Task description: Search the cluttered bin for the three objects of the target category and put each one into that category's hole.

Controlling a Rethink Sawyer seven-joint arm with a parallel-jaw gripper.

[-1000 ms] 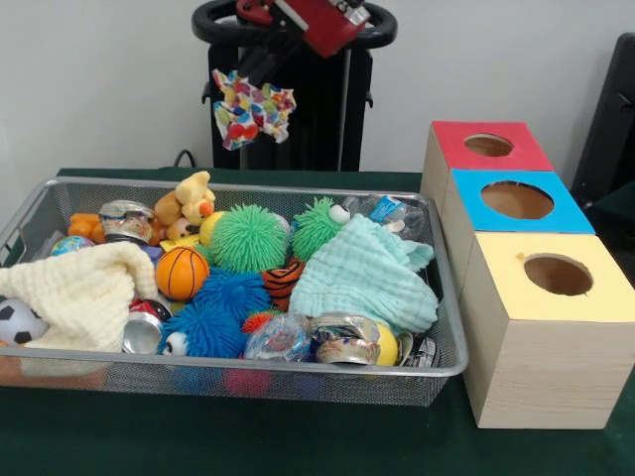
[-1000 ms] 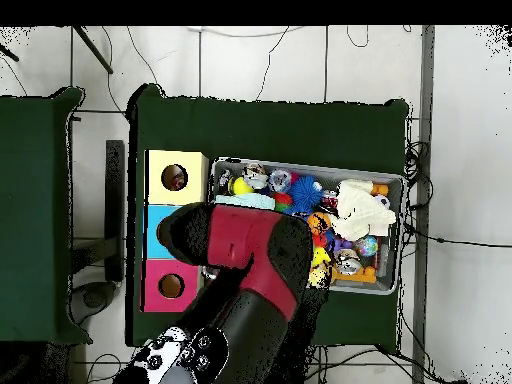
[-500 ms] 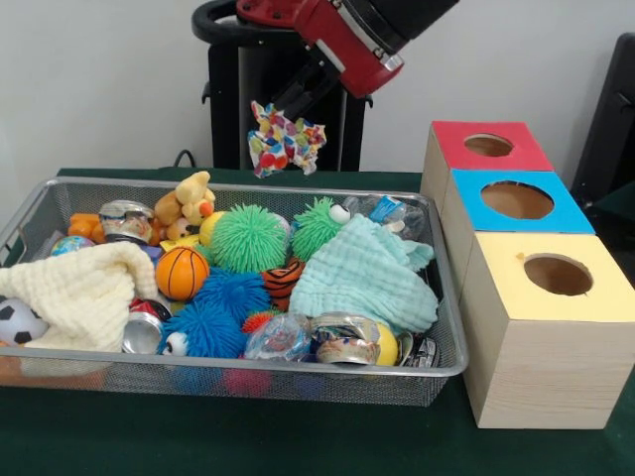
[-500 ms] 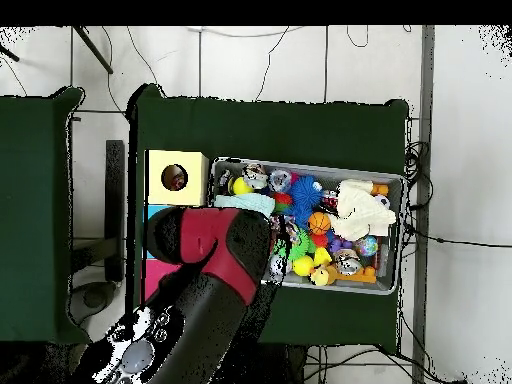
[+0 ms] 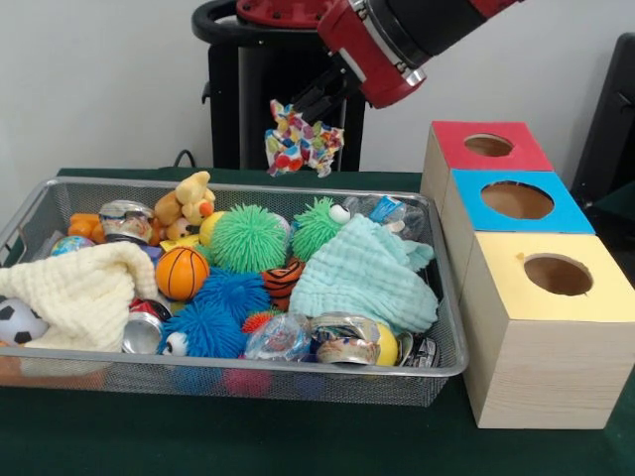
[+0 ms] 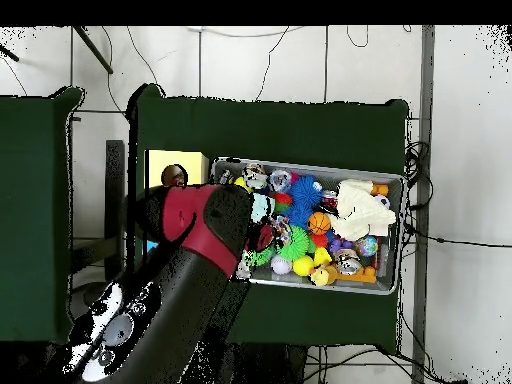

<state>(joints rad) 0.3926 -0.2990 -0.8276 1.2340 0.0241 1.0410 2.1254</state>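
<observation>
Now, carry: gripper (image 5: 316, 102) jaws pinching multicoloured cloth (image 5: 303, 138), aloft over bin.
Advice: keep height, centre over matching hole before releasing; which box, cannot tell.

Robotics lab, test-bench setup. Table (image 5: 298, 446) draped in dark green cloth, plain white wall behind. Overhead view: pale tiled floor (image 6: 465, 120) with loose cables (image 6: 300, 70) trailing at 12 and 3 o'clock, second green-draped table (image 6: 35, 215) at 9 o'clock. Wire mesh bin (image 5: 437, 369) of mixed toys beside three wooden boxes (image 5: 541, 367) with colour-coded holed tops, staged for trials.
</observation>
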